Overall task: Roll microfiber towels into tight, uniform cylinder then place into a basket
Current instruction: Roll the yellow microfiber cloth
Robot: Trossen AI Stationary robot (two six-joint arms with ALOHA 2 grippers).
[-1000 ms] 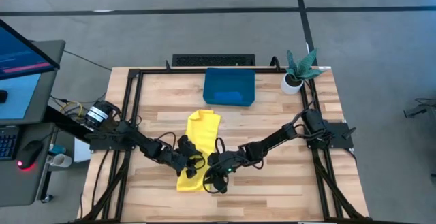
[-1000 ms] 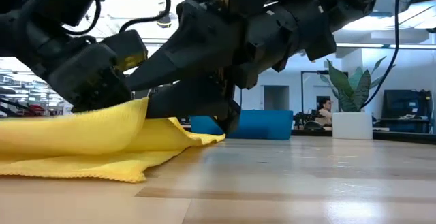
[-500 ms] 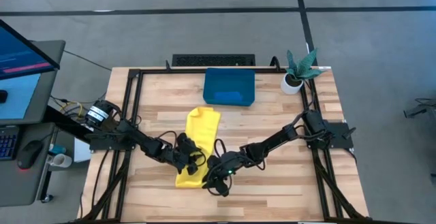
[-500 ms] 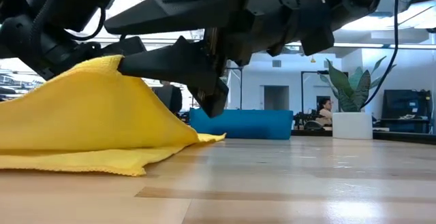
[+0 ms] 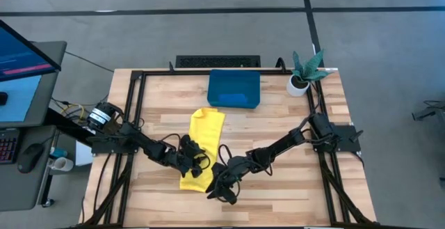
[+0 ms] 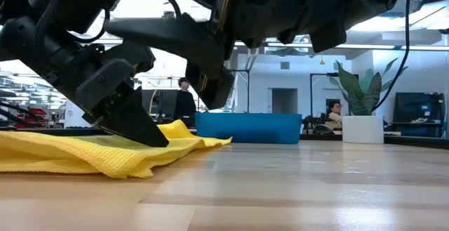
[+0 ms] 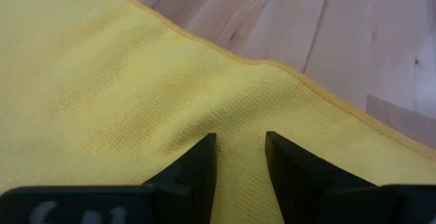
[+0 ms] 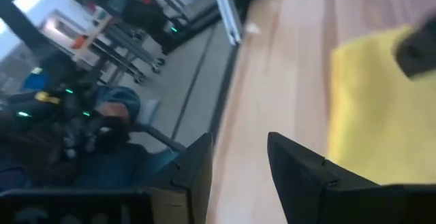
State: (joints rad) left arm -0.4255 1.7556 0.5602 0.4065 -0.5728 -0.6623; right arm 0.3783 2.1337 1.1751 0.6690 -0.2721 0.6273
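Observation:
A yellow microfiber towel (image 5: 201,142) lies lengthwise on the wooden table, its near end (image 6: 105,162) bunched in low folds. My left gripper (image 5: 197,165) slants down onto that near part, fingers a little apart (image 7: 238,156). My right gripper (image 5: 221,187) hangs open just right of the towel's near corner, raised above it (image 6: 210,90) with nothing between its fingers (image 8: 238,163). The dark teal basket (image 5: 234,83) stands at the far middle; a brighter blue patch (image 5: 233,100) lies inside it. My left gripper sets both fingertips (image 7: 204,149) on the top of the yellow towel near its near end (image 7: 238,125). It comes slanting down from the table's left. The cloth lies on the table under the tips (image 6: 156,141); I cannot tell whether a ridge is caught between them.
A white pot with a green plant (image 5: 300,81) stands at the far right corner, beside the basket. Black frame rails (image 5: 135,111) run along the table's left, right and far sides. Bare wood lies right of the towel (image 5: 278,117). People show in the room behind.
The towel's near part stood raised in a tall peak against my right gripper's fingers half a second ago; it has dropped back onto the table in low folds. My right gripper has risen and tipped its fingers upward, clear of the cloth. My left gripper stays on the towel.

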